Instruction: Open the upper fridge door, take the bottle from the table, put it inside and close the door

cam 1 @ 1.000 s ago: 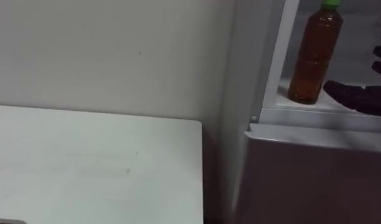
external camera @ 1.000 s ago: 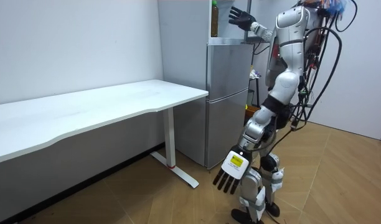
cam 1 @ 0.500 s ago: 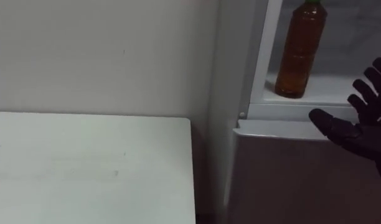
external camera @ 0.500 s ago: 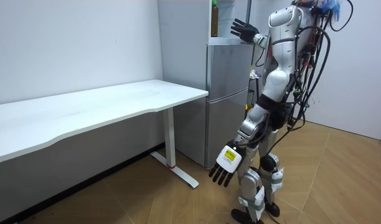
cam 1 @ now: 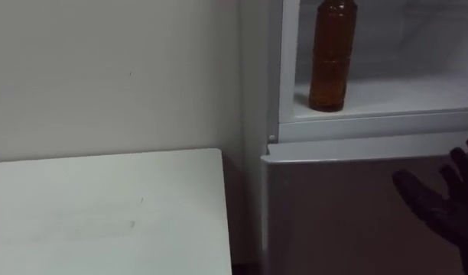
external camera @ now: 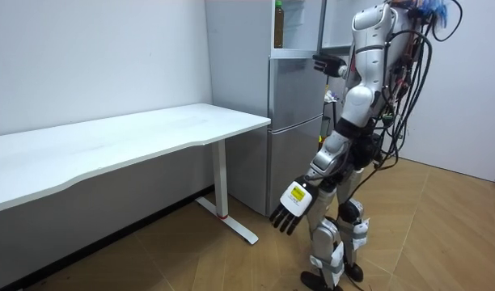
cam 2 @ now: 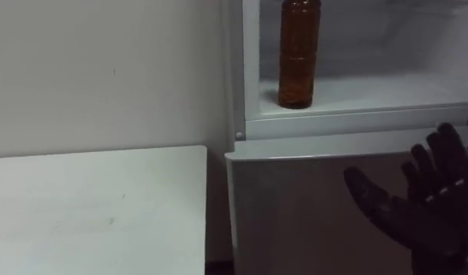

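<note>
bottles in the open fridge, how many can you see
1: the bottle stands upright on the upper fridge shelf, close to its left side. The right part of the compartment runs out of view, so more may be hidden there.

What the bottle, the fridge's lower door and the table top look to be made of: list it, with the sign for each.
Bottle: likely clear plastic; ribbed body, amber liquid showing through.
Lower door: looks like grey painted or brushed metal; smooth with a dull sheen.
Table top: probably white matte laminate or coated board; flat, no grain.
</note>
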`<state>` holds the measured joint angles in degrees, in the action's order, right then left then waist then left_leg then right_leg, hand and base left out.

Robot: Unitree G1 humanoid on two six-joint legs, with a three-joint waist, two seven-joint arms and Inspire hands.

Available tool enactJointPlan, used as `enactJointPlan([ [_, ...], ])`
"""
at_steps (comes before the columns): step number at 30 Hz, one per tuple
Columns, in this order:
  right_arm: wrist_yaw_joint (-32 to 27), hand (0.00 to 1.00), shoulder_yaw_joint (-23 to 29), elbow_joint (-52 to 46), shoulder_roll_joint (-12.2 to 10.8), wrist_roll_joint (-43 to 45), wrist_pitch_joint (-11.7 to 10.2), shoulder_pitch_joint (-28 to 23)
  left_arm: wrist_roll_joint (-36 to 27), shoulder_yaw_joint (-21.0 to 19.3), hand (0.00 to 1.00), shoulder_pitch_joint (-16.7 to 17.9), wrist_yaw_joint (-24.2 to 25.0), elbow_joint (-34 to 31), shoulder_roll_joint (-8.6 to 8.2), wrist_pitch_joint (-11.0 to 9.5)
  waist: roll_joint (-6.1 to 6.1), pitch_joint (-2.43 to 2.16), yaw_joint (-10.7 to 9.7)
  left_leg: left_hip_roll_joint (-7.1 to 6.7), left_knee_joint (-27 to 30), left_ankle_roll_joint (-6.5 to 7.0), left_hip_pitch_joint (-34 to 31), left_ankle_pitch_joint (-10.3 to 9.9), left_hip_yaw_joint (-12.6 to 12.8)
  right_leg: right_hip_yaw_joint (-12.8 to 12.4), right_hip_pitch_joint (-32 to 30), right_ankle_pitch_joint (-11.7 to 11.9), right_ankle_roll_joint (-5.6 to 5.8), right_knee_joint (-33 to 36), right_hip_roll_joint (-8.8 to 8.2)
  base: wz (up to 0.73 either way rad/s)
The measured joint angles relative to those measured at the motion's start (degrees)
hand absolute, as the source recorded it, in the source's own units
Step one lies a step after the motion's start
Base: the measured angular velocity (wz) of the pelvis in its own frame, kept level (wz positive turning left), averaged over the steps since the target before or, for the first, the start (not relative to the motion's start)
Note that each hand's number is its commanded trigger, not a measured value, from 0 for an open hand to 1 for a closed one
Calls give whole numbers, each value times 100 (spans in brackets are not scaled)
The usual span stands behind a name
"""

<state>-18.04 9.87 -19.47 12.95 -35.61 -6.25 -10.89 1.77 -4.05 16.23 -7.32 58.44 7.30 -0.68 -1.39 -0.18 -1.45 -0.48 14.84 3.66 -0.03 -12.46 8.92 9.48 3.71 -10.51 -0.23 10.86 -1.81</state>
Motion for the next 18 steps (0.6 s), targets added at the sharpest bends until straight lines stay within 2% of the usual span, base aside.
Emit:
enactJointPlan([
  [3, -331, 0, 7, 115, -1, 38, -63, -215, 0, -6, 0, 7, -6, 23, 1, -16, 17, -5, -27, -8, -20, 2, 29, 2, 15, -6, 25, 2, 4, -12, 1, -3],
  [4, -481, 0, 6, 322, -2, 189, -139, -251, 1, -7, 0, 6, -30, 23, 0, -19, 37, -12, -29, -12, -56, 2, 56, 3, 33, -10, 38, 1, 5, -18, 8, -6],
  [7, -889, 0, -26, 833, -15, 566, -188, -378, -35, 46, 0, -3, -124, 6, 3, -72, 66, -20, -23, -27, -129, 2, 75, 10, 52, 6, 36, 0, 11, -21, 20, -3],
  [10, -1227, 0, -49, 1331, -165, 658, -208, -452, -316, 229, 0, -49, -209, 9, 12, -99, 63, -18, -71, -34, -154, 1, 73, 9, 52, 13, 23, -12, 24, -30, 15, 0],
  [12, -1359, 0, -149, 1776, -211, 659, -261, -498, -441, 262, 0, -36, -214, 27, 9, -113, 63, -18, -92, -37, -200, -1, 102, 10, 50, -2, 32, -15, 24, -35, 15, 0],
  [18, -1464, 0, -362, 3437, -416, 656, -243, -765, -874, 250, 0, -28, -210, 34, 7, -134, 51, -16, -130, -40, -327, -16, 221, 19, 92, -5, 86, -32, 20, -54, -12, -4],
])
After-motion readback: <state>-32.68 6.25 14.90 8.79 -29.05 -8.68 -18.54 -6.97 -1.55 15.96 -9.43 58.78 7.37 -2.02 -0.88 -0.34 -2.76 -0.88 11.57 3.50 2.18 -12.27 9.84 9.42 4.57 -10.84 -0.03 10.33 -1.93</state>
